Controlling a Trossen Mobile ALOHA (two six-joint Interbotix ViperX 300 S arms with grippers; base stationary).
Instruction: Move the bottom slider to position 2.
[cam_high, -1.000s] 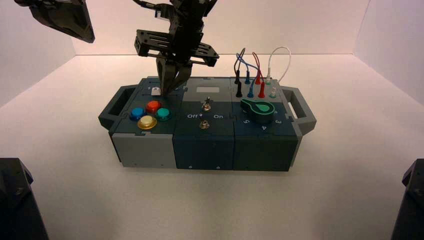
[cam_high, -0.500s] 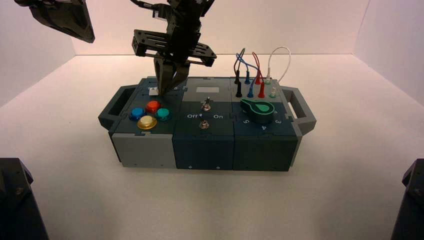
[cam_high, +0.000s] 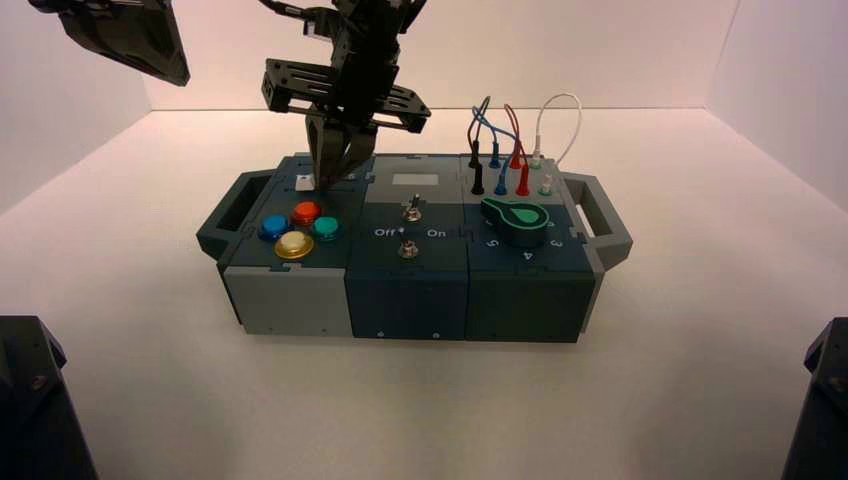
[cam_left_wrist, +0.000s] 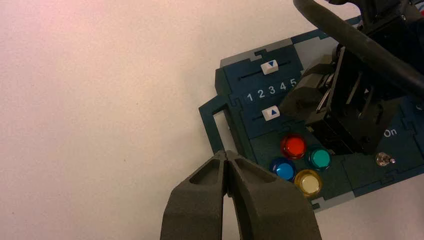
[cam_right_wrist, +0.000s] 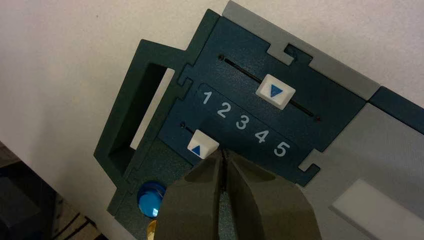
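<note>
The bottom slider (cam_right_wrist: 203, 144) is a small white knob with a blue triangle, on the dark teal panel at the box's left end. In the right wrist view it sits about in line with position 2 (cam_right_wrist: 224, 110) of the 1-to-5 row. My right gripper (cam_right_wrist: 223, 152) is shut, its tips down against the knob's side that faces the 5. In the high view the right gripper (cam_high: 322, 180) stands just right of the knob (cam_high: 305, 183). My left gripper (cam_left_wrist: 226, 154) is shut and empty, held high off the box's left end.
The twin top slider (cam_right_wrist: 275, 91) sits on its unnumbered track near the middle. Red (cam_high: 306, 212), blue (cam_high: 272, 227), teal (cam_high: 325, 227) and yellow (cam_high: 294, 244) buttons lie in front of the sliders. Two toggle switches (cam_high: 410, 212), the green dial (cam_high: 517, 220) and wires (cam_high: 510, 150) lie further right.
My right gripper has moved left along the bottom track, and the white knob has slid left ahead of its tips. The left arm has not moved.
</note>
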